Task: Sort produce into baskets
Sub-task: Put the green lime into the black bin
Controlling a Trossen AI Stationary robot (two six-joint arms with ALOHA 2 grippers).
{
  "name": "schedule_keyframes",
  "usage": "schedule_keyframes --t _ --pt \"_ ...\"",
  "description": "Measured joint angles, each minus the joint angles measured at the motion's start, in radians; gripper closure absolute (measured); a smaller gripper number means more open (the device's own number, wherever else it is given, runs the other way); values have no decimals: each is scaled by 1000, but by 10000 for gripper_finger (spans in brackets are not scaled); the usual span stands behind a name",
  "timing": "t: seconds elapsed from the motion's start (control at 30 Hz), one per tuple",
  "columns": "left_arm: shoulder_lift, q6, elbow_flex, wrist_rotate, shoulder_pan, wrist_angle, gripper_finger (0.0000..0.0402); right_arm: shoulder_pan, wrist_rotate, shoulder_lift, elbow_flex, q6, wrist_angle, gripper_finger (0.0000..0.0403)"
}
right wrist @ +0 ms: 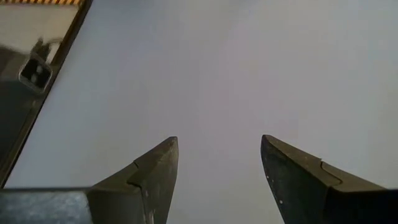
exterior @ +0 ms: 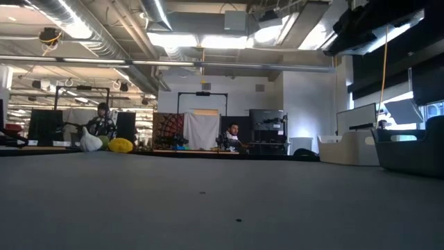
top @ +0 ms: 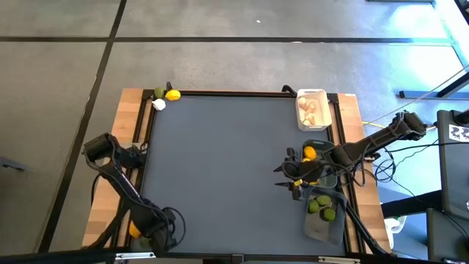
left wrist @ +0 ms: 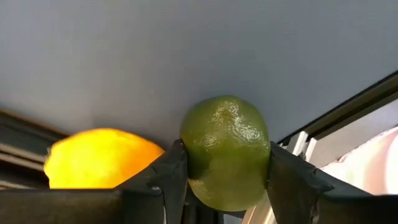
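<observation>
My left gripper (left wrist: 227, 186) is at the table's near left corner (top: 143, 233), shut on a dull green lime (left wrist: 227, 152). A yellow lemon (left wrist: 99, 158) lies right beside it (top: 134, 229). My right gripper (right wrist: 217, 146) is open and empty over the dark mat (top: 282, 176), just left of the baskets. The white basket (top: 311, 108) holds garlic bulbs. The dark basket (top: 316, 147) holds lemons, and the translucent basket (top: 326, 220) holds limes. A lime (top: 158, 92), a lemon (top: 173, 94) and a garlic bulb (top: 158, 105) lie at the far left corner. My left gripper pinches the lime's two opposite sides (left wrist: 189, 162) between its two fingers, across its widest part. The lime's rounded end stands out past the fingertips. Whether it is clear of the mat, I cannot tell.
The three baskets stand in a row along the table's right edge. Bare wooden strips (top: 128, 117) flank the mat on the left and right. The low view shows the far-corner lemon (exterior: 121, 145) and garlic (exterior: 90, 141), and people in the room behind.
</observation>
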Motion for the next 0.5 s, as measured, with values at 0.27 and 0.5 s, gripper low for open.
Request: schedule_keyframes --t 0.27,0.5 --pt "-38 101 2 -27 82 0 229 0 -187 -6 0 146 -136 175" --pt "-133 197 4 -207 181 12 236 50 -419 -13 0 301 -166 175"
